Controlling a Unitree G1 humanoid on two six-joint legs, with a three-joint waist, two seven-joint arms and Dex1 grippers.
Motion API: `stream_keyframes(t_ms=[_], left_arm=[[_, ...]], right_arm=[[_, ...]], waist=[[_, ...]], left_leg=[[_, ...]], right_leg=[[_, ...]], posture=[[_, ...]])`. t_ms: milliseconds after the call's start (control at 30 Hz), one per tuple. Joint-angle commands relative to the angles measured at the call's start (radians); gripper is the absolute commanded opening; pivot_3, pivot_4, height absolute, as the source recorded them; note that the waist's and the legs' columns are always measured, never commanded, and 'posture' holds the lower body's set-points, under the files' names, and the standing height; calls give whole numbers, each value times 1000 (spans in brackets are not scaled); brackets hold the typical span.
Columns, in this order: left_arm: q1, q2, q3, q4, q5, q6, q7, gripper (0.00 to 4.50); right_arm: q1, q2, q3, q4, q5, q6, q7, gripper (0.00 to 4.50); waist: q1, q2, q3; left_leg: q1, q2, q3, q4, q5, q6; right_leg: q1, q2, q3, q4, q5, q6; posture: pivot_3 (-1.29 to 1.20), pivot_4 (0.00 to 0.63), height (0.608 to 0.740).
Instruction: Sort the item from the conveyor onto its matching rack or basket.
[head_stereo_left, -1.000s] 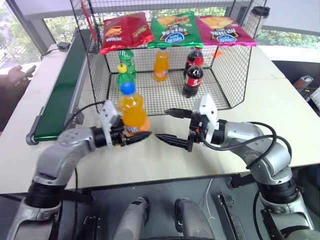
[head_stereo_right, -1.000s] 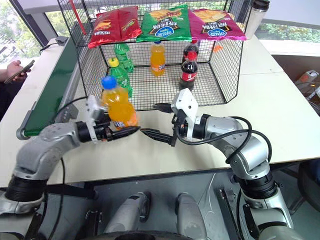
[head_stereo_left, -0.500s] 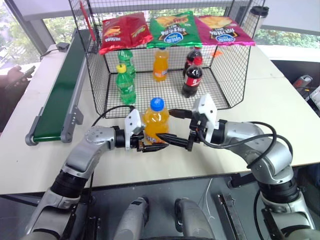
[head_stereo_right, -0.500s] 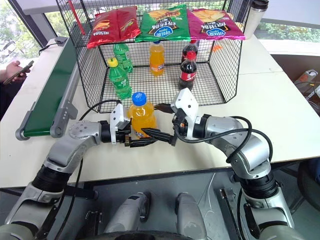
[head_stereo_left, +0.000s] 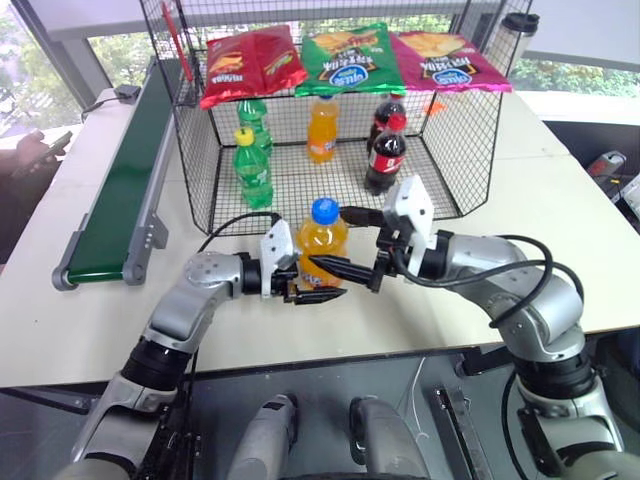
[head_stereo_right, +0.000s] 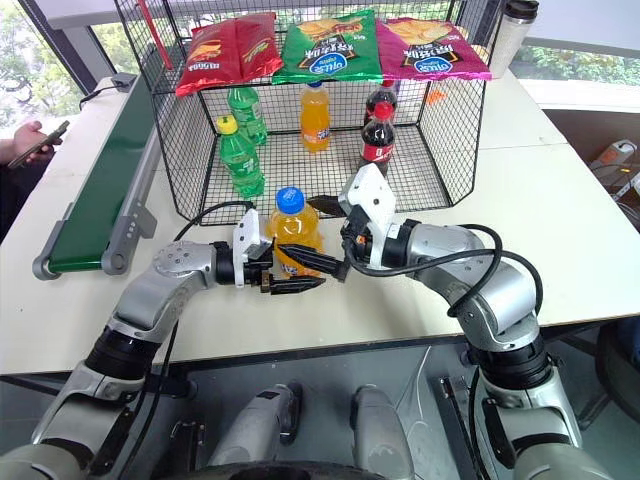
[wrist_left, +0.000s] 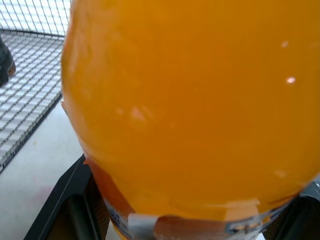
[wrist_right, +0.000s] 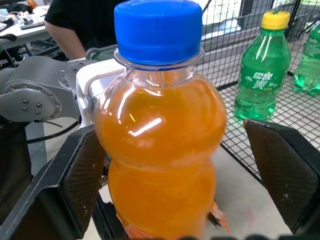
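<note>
At the left edge of the head views runs the long dark green conveyor belt with grey side rails (head_stereo_left: 120, 190), bare of goods. Just left of centre, the left gripper (head_stereo_left: 312, 287) is clamped on the lower body of the small clear plastic bottle of orange soda with a blue screw cap (head_stereo_left: 321, 243), holding it upright above the white tabletop (head_stereo_left: 560, 230), before the large black wire-mesh cage (head_stereo_left: 455, 150). Full and rigid, the bottle probably feels hefty and slick (the waist offers the surest hold). From the right, the right gripper (head_stereo_left: 335, 240) brackets the bottle, fingers either side, part-spread and not visibly pressing.
</note>
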Motion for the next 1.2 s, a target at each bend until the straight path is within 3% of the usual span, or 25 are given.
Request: stream_keyframes(t_ms=[33, 100, 500, 600, 900, 1200], left_arm=[[-24, -10, 6, -33, -9, -25, -11, 2988], [-26, -14, 8, -30, -8, -26, -11, 2988], [-24, 1, 9, -38, 7, 44, 17, 2988], [-28, 4, 14, -36, -4, 55, 8, 4466], [-4, 29, 29, -59, 15, 65, 32, 4466], [51, 107, 151, -122, 10, 95, 138, 4466]], right_arm=[[-25, 11, -25, -13, 4, -16, -16, 2693], [-26, 14, -27, -12, 5, -17, -17, 2272], [-30, 12, -26, -17, 0, -2, -22, 2272], [-31, 13, -26, -16, -2, 0, -23, 2272], [-32, 9, -26, -13, -10, -2, -30, 2272], [-63, 39, -36, 41, -58, -44, -74, 2272]], waist=[[0, 0, 0], [-1, 0, 0], [0, 0, 0], [0, 0, 0], [-1, 0, 0], [-4, 0, 0]], left_leg=[[0, 0, 0, 0, 0, 0], [0, 0, 0, 0, 0, 0], [0, 0, 0, 0, 0, 0], [0, 0, 0, 0, 0, 0], [0, 0, 0, 1, 0, 0], [0, 0, 0, 1, 0, 0]], right_leg=[[0, 0, 0, 0, 0, 0], [0, 0, 0, 0, 0, 0], [0, 0, 0, 0, 0, 0], [0, 0, 0, 0, 0, 0], [0, 0, 0, 1, 0, 0], [0, 1, 0, 1, 1, 0]], posture=[[0, 150, 739], [0, 150, 739], [0, 150, 739], [0, 150, 739], [0, 150, 739], [0, 150, 739]])
